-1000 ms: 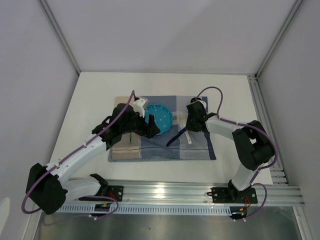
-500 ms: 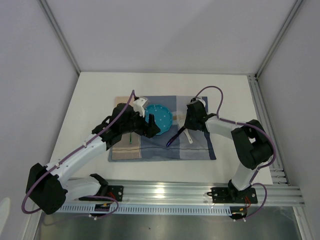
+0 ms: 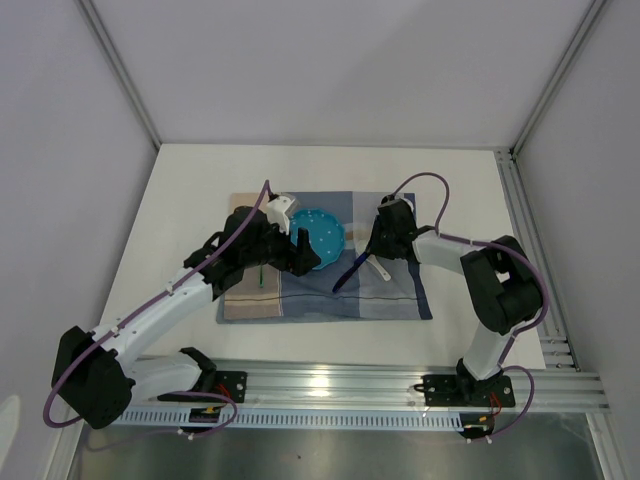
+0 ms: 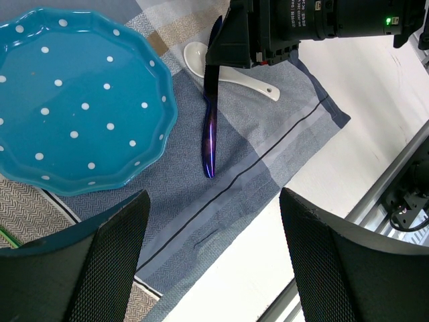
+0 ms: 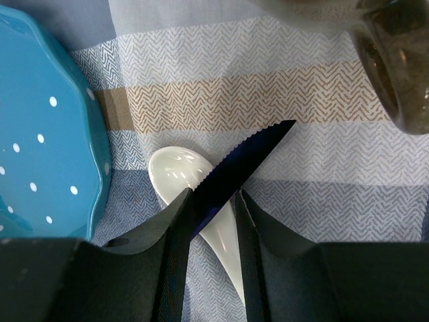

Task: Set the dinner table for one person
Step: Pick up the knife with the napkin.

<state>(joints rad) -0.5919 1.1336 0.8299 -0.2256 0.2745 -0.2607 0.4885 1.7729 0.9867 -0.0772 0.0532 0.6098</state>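
- The dinner table (image 3: pixel 190 200), a large plain white matte rectangular top edged with silver aluminium rails, fills the floor of the walled cell. Both arms are bolted at its near edge.
- A blue-and-beige checked cloth placemat (image 3: pixel 395 300) lies flat near the middle of the table.
- A round teal plate with white dots and a scalloped rim (image 3: pixel 322 228) sits on the far half of the placemat, about at its middle.
- A knife with a dark serrated blade and a glossy blue handle (image 3: pixel 347 273) lies slantwise just right of the plate, with its handle end toward the near edge.
- A white ceramic spoon (image 3: pixel 380 270) lies on the placemat just right of the knife. In the right wrist view the blade (image 5: pixel 248 157) crosses over the spoon's bowl (image 5: pixel 175 168).
- The right gripper (image 5: pixel 213 198) reaches down over the knife with a finger close on each side of it. A sliver of spoon shows between the knife and one finger, so I cannot tell whether the knife is pinched.
- The left gripper (image 4: pixel 214 194) hovers over the placemat at the plate's near-left rim, fingers spread wide with nothing between them.
- A thin green item (image 3: pixel 259 272) lies on the placemat under the left arm, too small to identify.
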